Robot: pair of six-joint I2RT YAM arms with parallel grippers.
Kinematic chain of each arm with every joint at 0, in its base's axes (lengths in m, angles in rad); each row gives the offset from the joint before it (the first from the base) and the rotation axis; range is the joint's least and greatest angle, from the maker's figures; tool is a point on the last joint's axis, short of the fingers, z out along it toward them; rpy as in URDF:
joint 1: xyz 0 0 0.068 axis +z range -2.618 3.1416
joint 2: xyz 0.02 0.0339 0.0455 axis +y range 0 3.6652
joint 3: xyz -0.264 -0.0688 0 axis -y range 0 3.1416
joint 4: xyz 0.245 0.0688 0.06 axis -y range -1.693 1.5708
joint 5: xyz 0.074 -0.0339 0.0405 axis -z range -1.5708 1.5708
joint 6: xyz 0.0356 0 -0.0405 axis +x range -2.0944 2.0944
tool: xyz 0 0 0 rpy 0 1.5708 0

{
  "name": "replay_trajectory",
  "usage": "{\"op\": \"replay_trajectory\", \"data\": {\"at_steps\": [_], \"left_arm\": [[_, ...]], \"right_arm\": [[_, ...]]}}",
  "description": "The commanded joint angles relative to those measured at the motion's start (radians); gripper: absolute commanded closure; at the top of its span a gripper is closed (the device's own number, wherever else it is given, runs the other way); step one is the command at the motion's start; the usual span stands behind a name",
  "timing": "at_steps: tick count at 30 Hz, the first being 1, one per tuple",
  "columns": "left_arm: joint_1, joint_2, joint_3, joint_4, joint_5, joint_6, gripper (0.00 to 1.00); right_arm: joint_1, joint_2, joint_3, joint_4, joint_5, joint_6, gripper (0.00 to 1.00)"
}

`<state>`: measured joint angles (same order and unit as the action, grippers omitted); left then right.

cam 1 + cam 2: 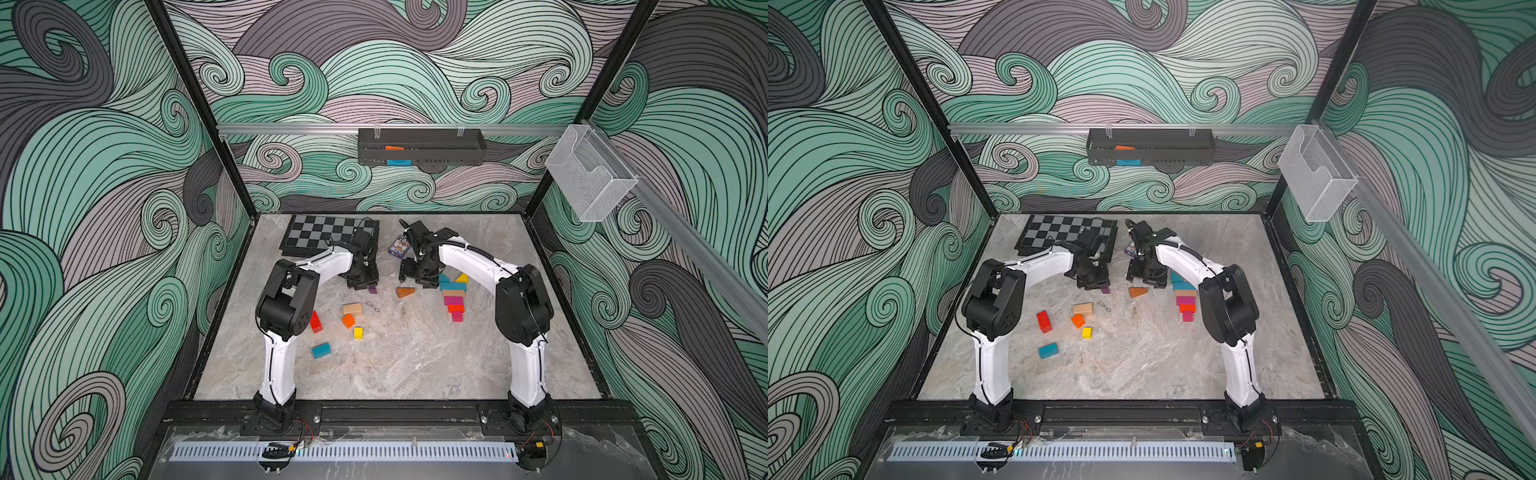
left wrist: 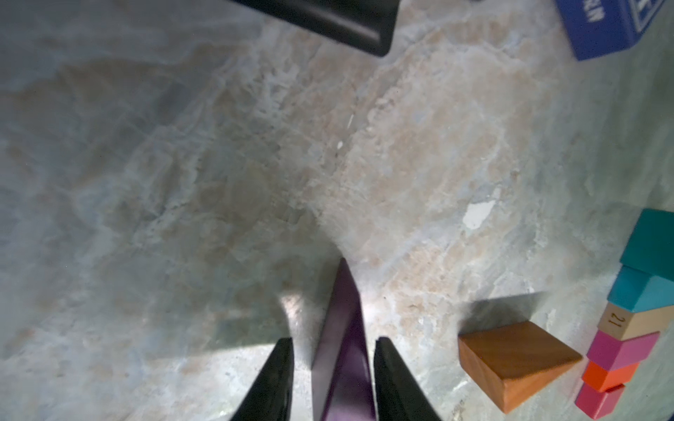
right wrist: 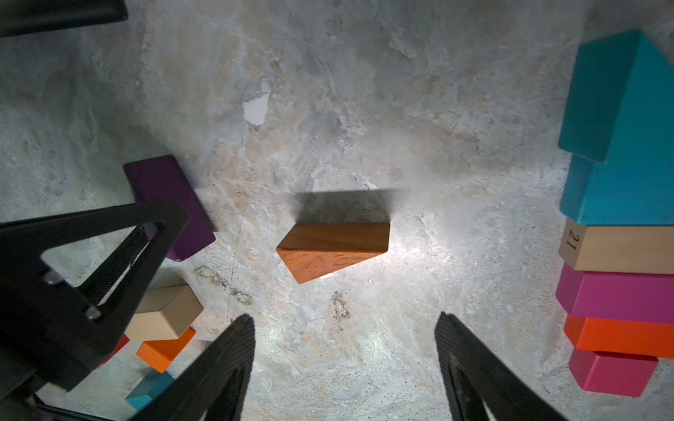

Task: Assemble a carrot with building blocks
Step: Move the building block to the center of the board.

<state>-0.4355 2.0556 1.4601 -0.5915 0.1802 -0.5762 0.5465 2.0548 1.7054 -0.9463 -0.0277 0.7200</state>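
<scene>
White-shelled arms (image 1: 279,365) with black joints and cables; the right claw (image 3: 345,315) is ribbed black.

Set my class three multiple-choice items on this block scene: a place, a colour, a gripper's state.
1. The brown wedge lies: A on the chessboard; B on the table; C in the wall tray.
2. The block numbered 21 is: A beige; B yellow; C red.
3. The right gripper is: A shut on the wedge; B shut on a yellow cube; C open, empty.
Answers: B, bare table surrounds it; A, its face is pale wood; C, only table shows between its spread fingers.
</scene>
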Motion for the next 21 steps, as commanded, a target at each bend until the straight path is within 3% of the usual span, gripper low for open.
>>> {"op": "replay_trajectory", "data": {"at_steps": [1, 9, 14, 21], "left_arm": [[-0.009, -0.005, 0.022, -0.028, -0.021, 0.008, 0.54], [-0.011, -0.118, -0.012, 0.028, -0.019, 0.006, 0.39], [0.005, -0.291, -0.077, 0.014, -0.066, 0.04, 0.33], [0.026, -0.571, -0.195, -0.049, -0.041, 0.092, 0.32]], "right_arm": [[0.004, -0.036, -0.008, 0.002, 0.013, -0.002, 0.21], [0.004, -0.028, -0.015, 0.002, -0.005, 0.039, 0.21], [0.003, -0.022, -0.033, 0.009, -0.031, 0.104, 0.22], [0.011, 0.038, -0.037, 0.043, -0.093, 0.189, 0.23]]}}
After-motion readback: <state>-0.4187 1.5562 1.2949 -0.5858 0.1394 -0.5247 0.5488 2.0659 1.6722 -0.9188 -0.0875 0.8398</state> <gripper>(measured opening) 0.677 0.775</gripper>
